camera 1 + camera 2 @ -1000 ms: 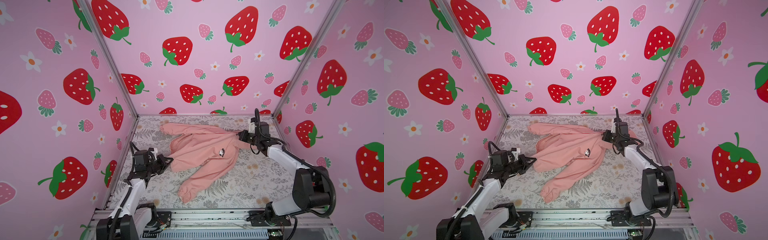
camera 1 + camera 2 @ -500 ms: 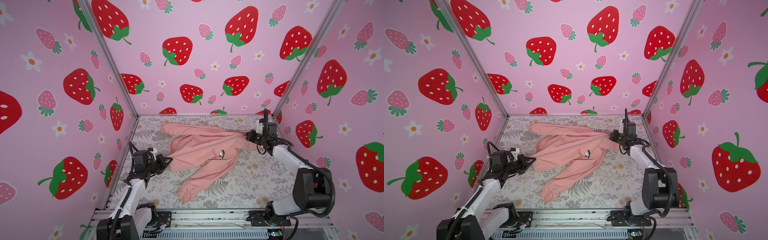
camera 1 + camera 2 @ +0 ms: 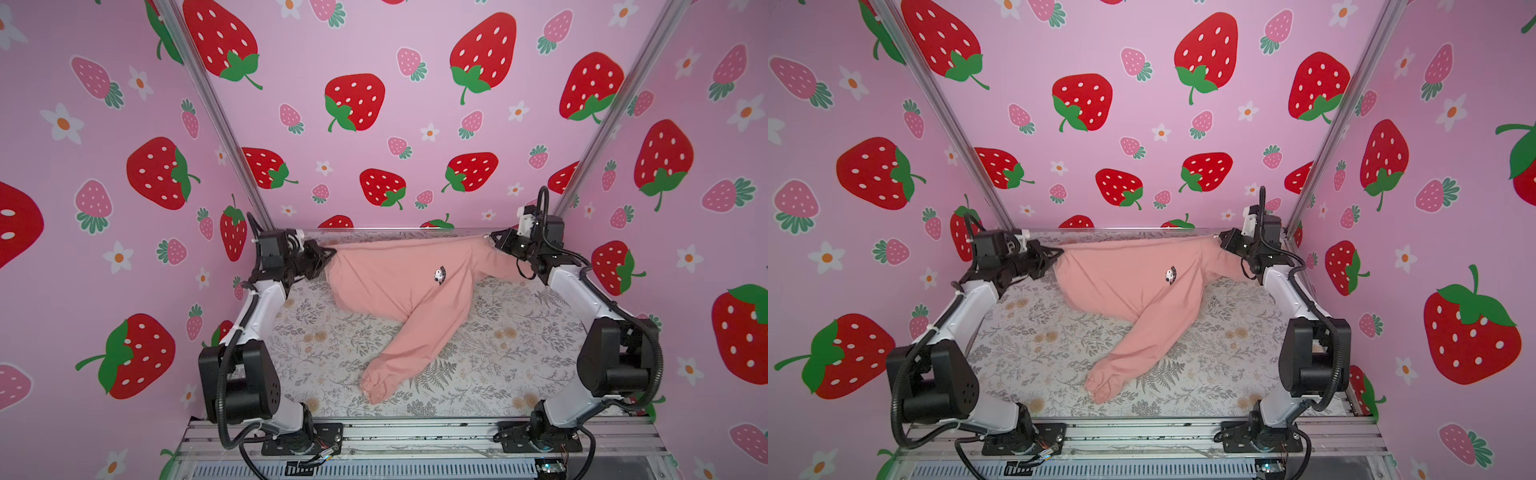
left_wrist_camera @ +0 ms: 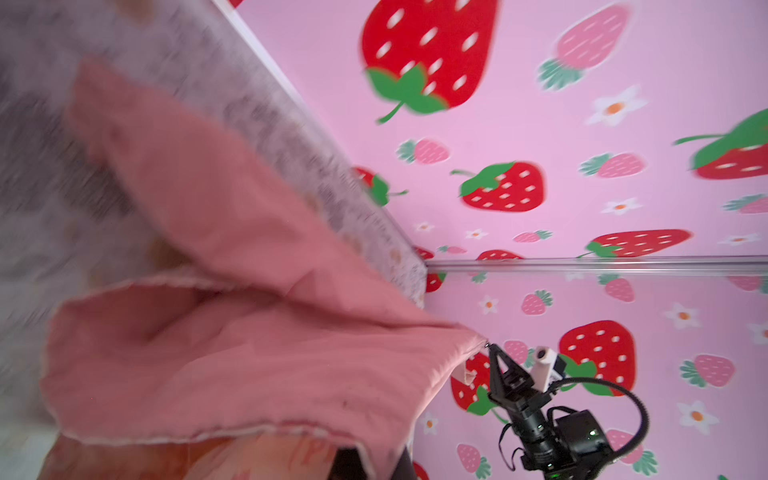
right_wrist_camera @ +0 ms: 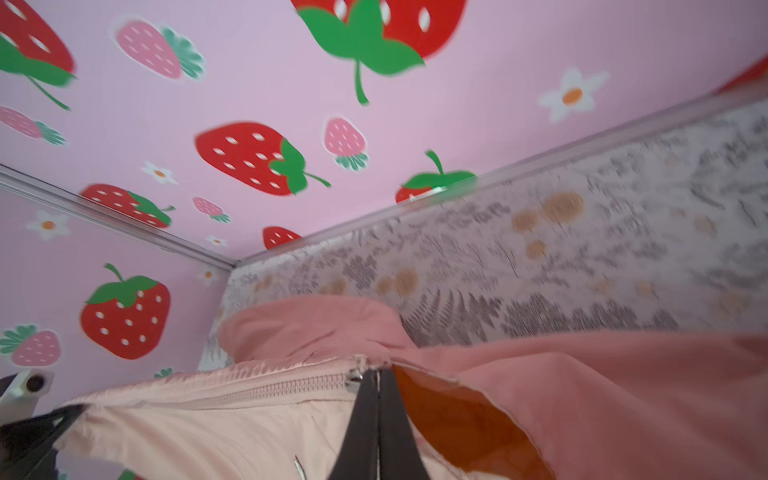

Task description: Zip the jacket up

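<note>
The jacket (image 3: 399, 278) hangs stretched between left gripper (image 3: 330, 252) and right gripper (image 3: 492, 237), both clamped on it, one sleeve trailing onto floral mat (image 3: 332, 345).

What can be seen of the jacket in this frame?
The jacket is soft salmon-pink fabric with a small black-and-white badge on the chest. It hangs stretched between the left fingers and right fingers, both shut on its upper edge near the back wall. One sleeve trails forward onto the floral cloth, its gathered cuff lying there. The zipper looks closed up to the right fingers.
</note>
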Available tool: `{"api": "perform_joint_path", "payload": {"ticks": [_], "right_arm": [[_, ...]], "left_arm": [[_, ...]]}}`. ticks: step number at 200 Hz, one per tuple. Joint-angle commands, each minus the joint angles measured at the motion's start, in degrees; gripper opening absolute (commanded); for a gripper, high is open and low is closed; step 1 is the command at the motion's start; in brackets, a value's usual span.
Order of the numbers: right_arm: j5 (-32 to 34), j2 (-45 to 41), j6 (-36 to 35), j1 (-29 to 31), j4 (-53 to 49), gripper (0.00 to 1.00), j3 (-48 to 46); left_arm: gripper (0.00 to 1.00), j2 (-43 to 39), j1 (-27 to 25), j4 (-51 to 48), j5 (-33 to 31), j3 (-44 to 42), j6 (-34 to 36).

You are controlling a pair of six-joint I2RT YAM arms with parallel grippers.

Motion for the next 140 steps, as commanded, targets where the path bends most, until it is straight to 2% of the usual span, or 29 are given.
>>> {"api": "perform_joint_path", "payload": {"ticks": [1, 15, 26, 35, 45, 57, 82, 116, 140], "right_arm": [[-4.22, -0.41, 2.0, -1.93, 6.49, 0.0, 9.72], [-4.81, -0.83, 2.01, -2.61, 7.34, 0.0, 13.23], [-4.87, -1.37, 1.56, -3.07, 7.16, 0.0, 14.85], [-5.2, -1.95, 0.65, -3.27, 6.35, 0.0, 15.42], [-5.13, -3.17, -0.87, -3.29, 5.27, 0.0, 14.55], [-4.71, -5.53, -2.44, -3.3, 4.9, 0.0, 10.51], [-3.2, -11.34, -5.42, -3.28, 4.13, 0.0, -1.93], [0.38, -20.47, -6.7, -3.19, 5.72, 0.0, -25.48], [1.99, -24.44, -7.29, -3.1, 8.45, 0.0, -39.63]], "left_arm": [[0.0, 5.16, 0.63, -4.21, 1.09, 21.95, -0.08], [0.0, 8.71, 0.61, -8.86, 1.66, 34.33, 0.75], [0.0, 10.6, 0.74, -11.8, 2.76, 40.95, 1.21], [0.0, 10.82, 0.74, -12.92, 3.5, 43.04, 1.35], [0.0, 9.49, 0.72, -12.65, 4.01, 40.89, 1.43], [0.0, 5.63, 0.72, -10.04, 3.89, 33.57, 1.43], [0.0, -5.09, 0.76, -4.95, 1.52, 10.57, 2.43], [0.0, -18.65, 0.71, 1.33, -1.18, -22.05, 1.86], [0.0, -24.06, 0.76, 1.37, -4.18, -36.96, 3.73]]}}
